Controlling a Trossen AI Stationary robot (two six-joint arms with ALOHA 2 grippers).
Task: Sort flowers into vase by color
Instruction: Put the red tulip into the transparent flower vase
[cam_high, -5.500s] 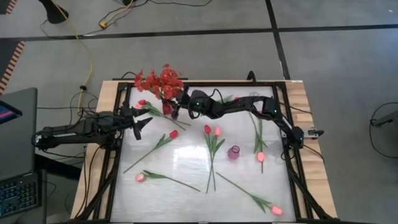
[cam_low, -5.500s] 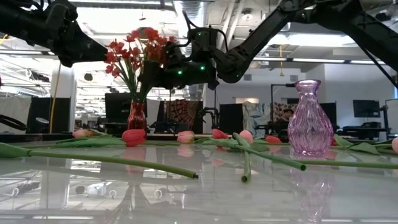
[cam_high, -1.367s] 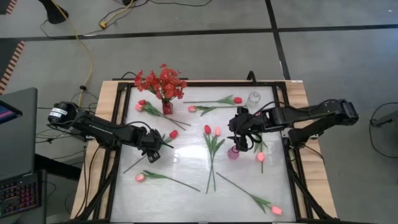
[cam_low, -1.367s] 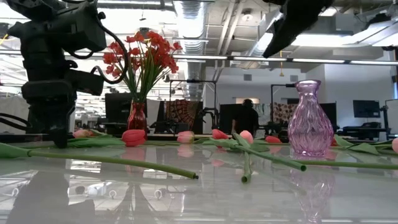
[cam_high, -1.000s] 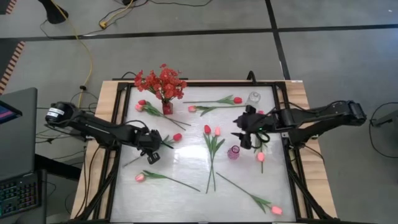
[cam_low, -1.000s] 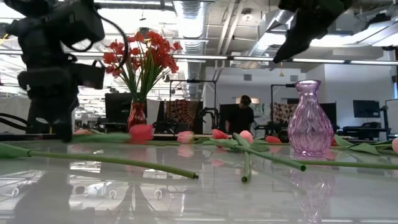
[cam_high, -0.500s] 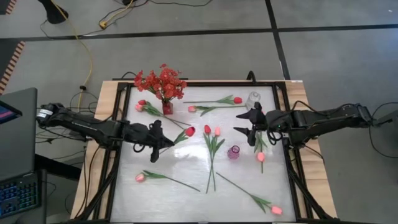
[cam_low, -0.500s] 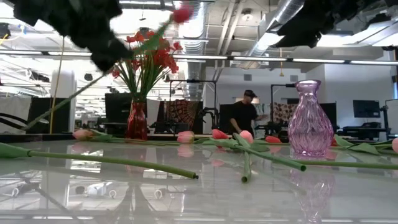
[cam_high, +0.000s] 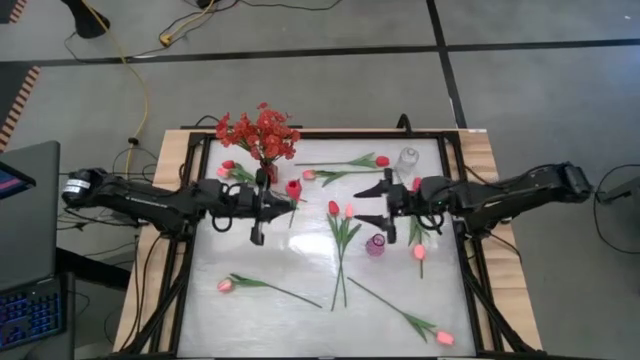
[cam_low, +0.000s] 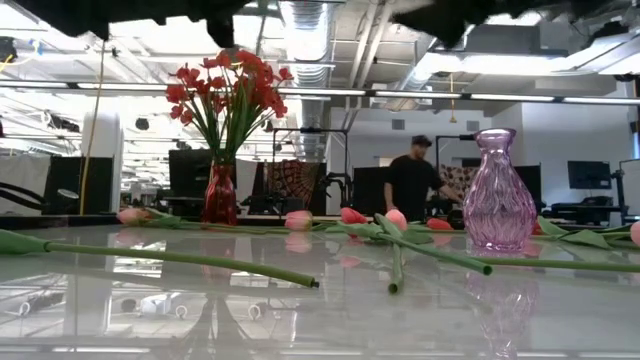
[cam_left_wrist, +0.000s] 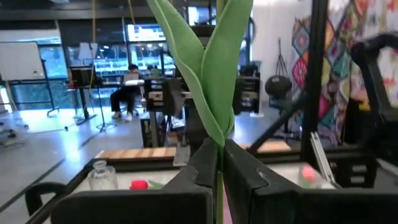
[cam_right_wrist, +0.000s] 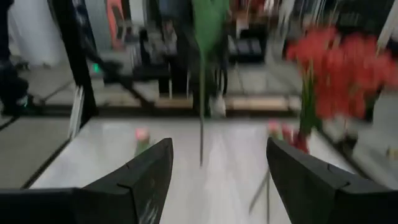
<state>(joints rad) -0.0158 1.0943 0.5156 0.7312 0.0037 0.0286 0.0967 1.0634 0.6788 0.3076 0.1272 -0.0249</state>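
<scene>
My left gripper hangs above the table's left-middle, pointing level toward the right, shut on a red tulip that stands upright with its leaves above the fingers. My right gripper faces it from the right, level and open, nothing between its fingers. A red vase holding red blossom sprays stands at the far left. A purple vase stands just nearside of my right gripper. Other red and pink tulips lie flat on the table. My left gripper pinches the tulip's green stem between its two fingers, just below where the leaves part. The fingers come level from the table's left and lie across the stem. The tulip stands upright, lifted clear of the table, blossom up, and its stem runs on below the fingers.
A clear glass vase stands at the far right. Pink tulips lie near the front edge and front right. A black frame rims the white tabletop. A person walks in the room beyond.
My left gripper has risen with the red tulip and tipped from pointing down to level, going toward the far edge and the right. The tulip has come off the table and swung from lying flat to upright. My right gripper has tipped up to level, staying open.
</scene>
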